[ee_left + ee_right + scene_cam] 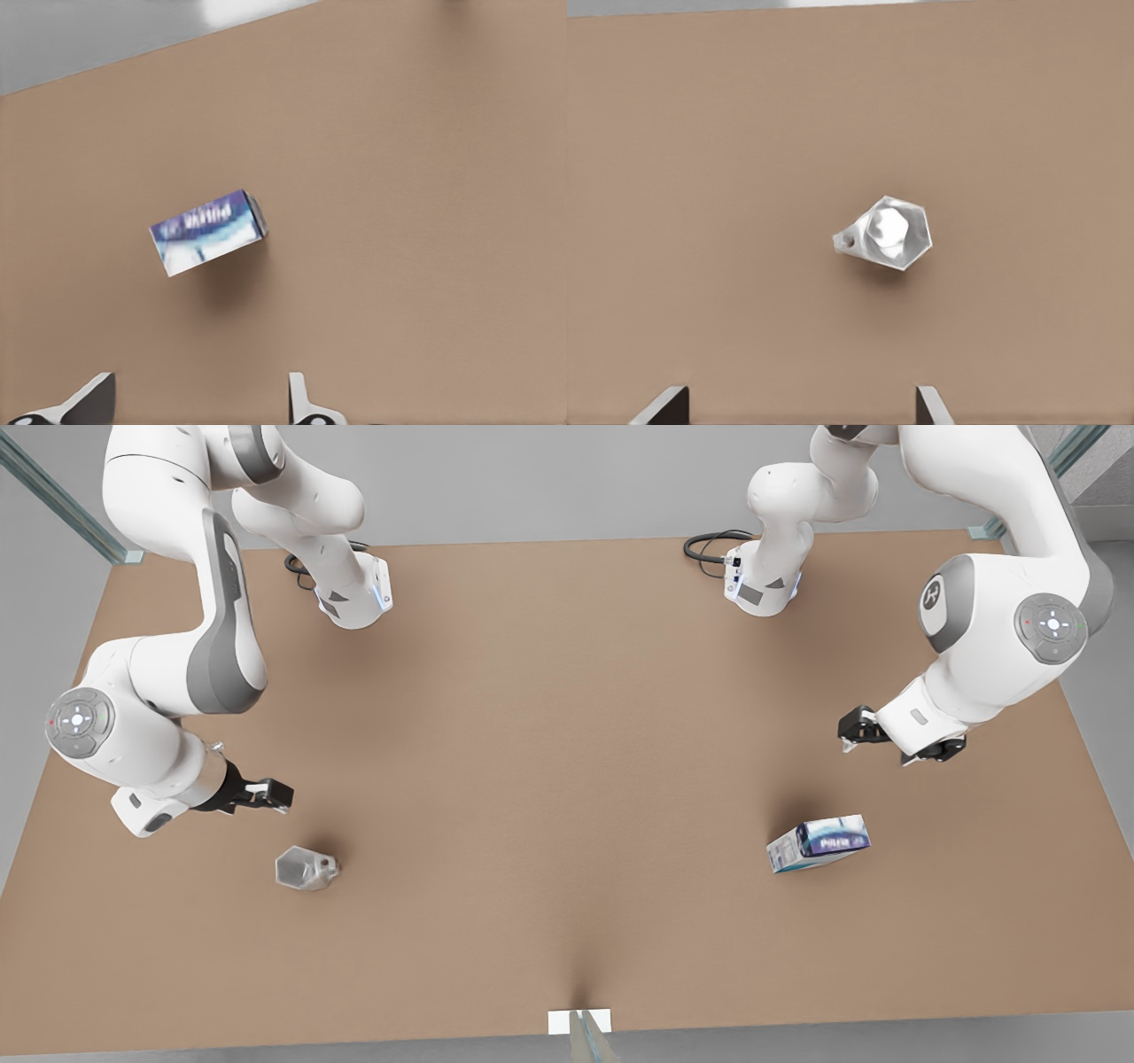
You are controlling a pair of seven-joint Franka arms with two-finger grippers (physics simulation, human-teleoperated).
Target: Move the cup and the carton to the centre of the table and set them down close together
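1. My left gripper (895, 742) hangs above the table (549, 735), near the edge at the front view's right. Its fingers (301, 398) are spread with nothing between them, and the carton (209, 231) lies ahead of them in the left wrist view.
2. My right gripper (266, 795) hangs near the opposite edge, at the front view's left. Its fingers (928, 403) are also spread wide and empty, apart from the cup (888, 233) in front of them.
3. The carton (817, 843) lies on a long face, skewed to the table's edges and a little below the middle in the front view.
4. The cup (306, 867) stands upright with its mouth up and its small handle out to one side. It is well apart from the carton, and the centre of the table lies bare between them.
5. I judge the job barely begun: both things are ungripped.
6. Risk with the carton: because it lies askew, a descent without matching my wrist to its angle could catch a corner and spin it away.
7. Risk with the cup: slanted facets may let the fingers slip, and closing on the handle could tip it.
8. Risk at the centre: both arms arriving together could collide or knock the other's object over.
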